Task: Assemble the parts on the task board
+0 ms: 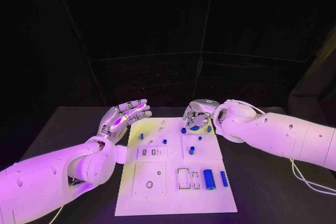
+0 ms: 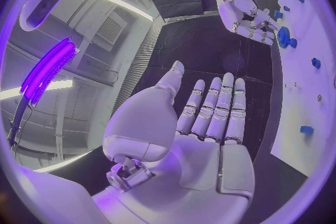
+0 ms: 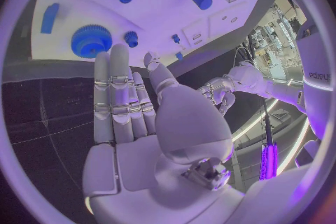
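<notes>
Hovering at the white task board's (image 1: 140, 195) far edge, the right robot hand (image 1: 198, 115) is reaching, empty and loosely curled, over the blue toothed gear (image 3: 91, 40); the left robot hand (image 1: 125, 116) is waiting flat-open, holding nothing. Next: a pinch on that gear.

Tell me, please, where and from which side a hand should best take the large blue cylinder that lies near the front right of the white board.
The large blue cylinder lies flat on the task board, long axis running front to back. Probably best to grip its middle from above, fingers on its two long sides. A thinner blue cylinder lies close on one side, so little room is left there.
</notes>
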Controlling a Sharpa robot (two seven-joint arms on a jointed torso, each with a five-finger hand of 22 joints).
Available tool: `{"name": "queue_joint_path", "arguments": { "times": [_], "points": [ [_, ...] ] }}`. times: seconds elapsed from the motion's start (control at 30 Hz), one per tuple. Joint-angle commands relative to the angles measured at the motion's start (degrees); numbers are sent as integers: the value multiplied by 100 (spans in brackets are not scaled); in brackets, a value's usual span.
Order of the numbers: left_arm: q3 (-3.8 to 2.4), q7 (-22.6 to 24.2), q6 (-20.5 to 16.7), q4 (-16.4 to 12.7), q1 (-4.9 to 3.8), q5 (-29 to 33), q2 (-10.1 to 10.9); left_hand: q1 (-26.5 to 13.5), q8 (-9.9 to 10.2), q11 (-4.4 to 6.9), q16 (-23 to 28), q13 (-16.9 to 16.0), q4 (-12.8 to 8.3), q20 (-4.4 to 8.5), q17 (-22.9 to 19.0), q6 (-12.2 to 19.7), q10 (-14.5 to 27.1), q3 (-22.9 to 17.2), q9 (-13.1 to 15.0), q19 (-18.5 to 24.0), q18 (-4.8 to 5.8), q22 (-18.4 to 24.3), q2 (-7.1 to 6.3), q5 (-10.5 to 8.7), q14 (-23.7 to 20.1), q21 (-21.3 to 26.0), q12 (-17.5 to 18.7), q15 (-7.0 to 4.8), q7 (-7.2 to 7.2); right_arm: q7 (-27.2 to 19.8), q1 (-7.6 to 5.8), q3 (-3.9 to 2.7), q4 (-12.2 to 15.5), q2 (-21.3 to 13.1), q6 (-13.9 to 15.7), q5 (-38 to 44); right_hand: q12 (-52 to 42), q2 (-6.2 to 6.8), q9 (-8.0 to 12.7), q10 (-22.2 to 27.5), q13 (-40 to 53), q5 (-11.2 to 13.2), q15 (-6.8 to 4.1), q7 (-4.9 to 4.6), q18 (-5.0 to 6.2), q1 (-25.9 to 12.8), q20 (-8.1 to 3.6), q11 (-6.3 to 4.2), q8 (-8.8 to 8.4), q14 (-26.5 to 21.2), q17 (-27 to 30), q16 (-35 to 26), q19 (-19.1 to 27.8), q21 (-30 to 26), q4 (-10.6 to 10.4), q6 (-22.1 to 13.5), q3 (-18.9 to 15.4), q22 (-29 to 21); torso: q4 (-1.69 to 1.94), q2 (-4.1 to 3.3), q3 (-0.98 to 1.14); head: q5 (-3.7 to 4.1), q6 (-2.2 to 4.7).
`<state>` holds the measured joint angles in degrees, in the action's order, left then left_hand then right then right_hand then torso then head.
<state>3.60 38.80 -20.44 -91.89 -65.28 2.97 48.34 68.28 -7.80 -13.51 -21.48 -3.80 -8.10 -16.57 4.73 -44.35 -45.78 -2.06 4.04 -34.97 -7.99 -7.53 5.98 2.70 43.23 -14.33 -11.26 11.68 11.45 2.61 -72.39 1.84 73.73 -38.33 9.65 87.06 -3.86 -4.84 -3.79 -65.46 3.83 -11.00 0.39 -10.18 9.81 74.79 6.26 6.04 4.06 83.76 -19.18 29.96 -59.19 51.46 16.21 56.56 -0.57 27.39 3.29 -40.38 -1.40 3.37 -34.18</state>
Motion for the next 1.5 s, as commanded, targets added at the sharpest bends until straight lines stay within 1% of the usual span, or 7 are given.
{"name": "queue_joint_path", "arguments": {
  "times": [0.03,0.27,0.47,0.67,0.8,1.17,1.5],
  "points": [
    [-6,315,114,-32,-5,-82,11,35,-17,-22,-33,6,-40,-3,-9,-29,-28,-3,-5,-47,-104,-10,25,14,38,-30,-28,-8,524,199,-15,-7,-35,44,-434,393,22,27,3,164,-9,-20,30,-3,66,-30,38,16,-27,129,-96,95,60,69,-10,-83,-34,44,-2,-59,-1,29,11],
    [-6,285,77,-34,-4,-83,22,30,-18,-24,-32,8,-43,-3,-13,-41,-24,-2,-7,-61,-105,-13,36,15,35,-38,-27,-8,526,186,-16,-6,-103,143,-511,485,-1,5,-8,267,1,-34,38,-10,71,7,50,27,2,95,-245,261,89,182,-14,-75,-20,111,-21,-98,1,25,21],
    [-6,259,67,-20,-4,-63,23,28,-17,-25,-30,9,-43,-3,-15,-39,-21,-3,-9,-64,-104,-13,42,15,31,-40,-26,-7,527,151,-16,-5,-111,192,-535,545,-40,-19,-9,233,9,-41,31,3,75,25,50,15,13,90,-360,407,98,289,-11,-52,4,172,-1,-104,2,35,-8],
    [-7,238,56,-1,-4,-17,26,25,-15,-26,-29,10,-43,-3,-17,-36,-17,-3,-10,-67,-102,-13,50,15,28,-42,-25,-6,528,139,-15,-4,-87,243,-612,567,-109,-83,-6,-5,2,-42,-13,49,-69,13,15,-44,14,155,-628,830,-384,1039,9,-20,97,1161,-20,-133,19,15,-17],
    [-7,226,56,-4,-5,9,35,25,-15,-26,-29,10,-43,-3,-17,-35,-16,-4,-10,-67,-102,-13,53,15,27,-42,-25,-6,528,169,-15,-4,-85,260,-659,584,-110,-116,-6,-101,-1,-48,-21,51,-129,-4,8,-58,12,154,-1008,1253,-550,1346,13,0,169,1570,-9,-152,11,22,-17],
    [-7,210,54,-27,-7,23,50,25,-15,-27,-28,11,-44,-3,-21,-33,-12,-10,-12,-72,-100,-12,76,16,22,-45,-25,-4,528,197,-15,-4,-139,320,-689,610,-83,-192,-5,-227,-9,-28,-31,55,-168,50,-3,-78,14,90,-1382,1689,-625,1610,28,59,404,1882,2,-203,21,16,-52],
    [-7,183,91,-19,-8,24,57,87,-19,-28,-31,12,-112,1,-34,-27,-1,-60,-17,-84,-92,-9,138,17,15,-53,-29,-1,527,191,-13,-3,-211,398,-667,618,-45,-184,-4,-323,-8,-13,-32,55,-205,4,0,-85,16,55,-1710,2068,-701,1831,19,132,639,2164,7,-239,26,-2,-15]
  ]
}}
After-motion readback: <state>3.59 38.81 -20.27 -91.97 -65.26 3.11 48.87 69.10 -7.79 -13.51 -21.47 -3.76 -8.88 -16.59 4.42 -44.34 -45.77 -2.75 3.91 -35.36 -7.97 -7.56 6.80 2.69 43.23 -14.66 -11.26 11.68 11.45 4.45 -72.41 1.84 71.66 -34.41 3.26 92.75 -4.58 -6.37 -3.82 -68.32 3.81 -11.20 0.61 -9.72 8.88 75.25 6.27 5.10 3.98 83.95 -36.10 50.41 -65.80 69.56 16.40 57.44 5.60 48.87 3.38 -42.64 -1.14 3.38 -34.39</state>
